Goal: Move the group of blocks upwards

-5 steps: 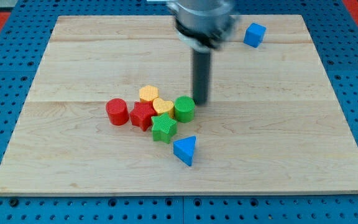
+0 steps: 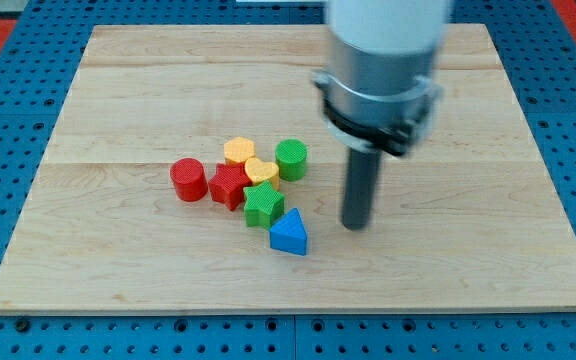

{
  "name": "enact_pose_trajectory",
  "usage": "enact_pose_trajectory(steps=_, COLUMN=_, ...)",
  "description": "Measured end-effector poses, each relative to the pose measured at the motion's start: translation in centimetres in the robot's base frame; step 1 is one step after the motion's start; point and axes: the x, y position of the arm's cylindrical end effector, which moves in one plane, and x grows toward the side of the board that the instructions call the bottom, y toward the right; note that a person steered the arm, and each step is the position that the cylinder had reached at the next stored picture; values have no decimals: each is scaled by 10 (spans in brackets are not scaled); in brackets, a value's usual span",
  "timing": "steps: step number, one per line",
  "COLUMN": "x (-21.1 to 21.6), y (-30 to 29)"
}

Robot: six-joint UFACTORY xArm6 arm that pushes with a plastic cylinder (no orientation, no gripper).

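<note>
A cluster of blocks lies left of the board's middle: a red cylinder (image 2: 188,179), a red star (image 2: 228,185), a yellow hexagon-like block (image 2: 238,151), a yellow heart (image 2: 261,170), a green cylinder (image 2: 291,159), a green star (image 2: 263,204) and a blue triangle (image 2: 290,233) touching the green star's lower right. My tip (image 2: 355,225) rests on the board to the right of the blue triangle, apart from it by a clear gap.
The wooden board (image 2: 468,200) lies on a blue pegboard table. The arm's wide body (image 2: 380,70) hangs over the board's upper right and hides what is behind it.
My tip moved from just right of the green cylinder down and to the right. The green cylinder sits slightly higher, and the blue triangle moved up against the green star. The blue cube is now hidden.
</note>
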Motion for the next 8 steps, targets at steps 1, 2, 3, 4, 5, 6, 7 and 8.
enact_pose_trajectory(steps=1, x=48, y=-11)
enact_pose_trajectory(steps=2, x=13, y=-65)
enact_pose_trajectory(steps=3, x=-58, y=-106)
enact_pose_trajectory(steps=4, x=-51, y=-105)
enact_pose_trajectory(steps=5, x=-21, y=-31)
enact_pose_trajectory(steps=6, x=58, y=-32)
enact_pose_trajectory(steps=7, x=25, y=-66)
enact_pose_trajectory(steps=8, x=-56, y=-101)
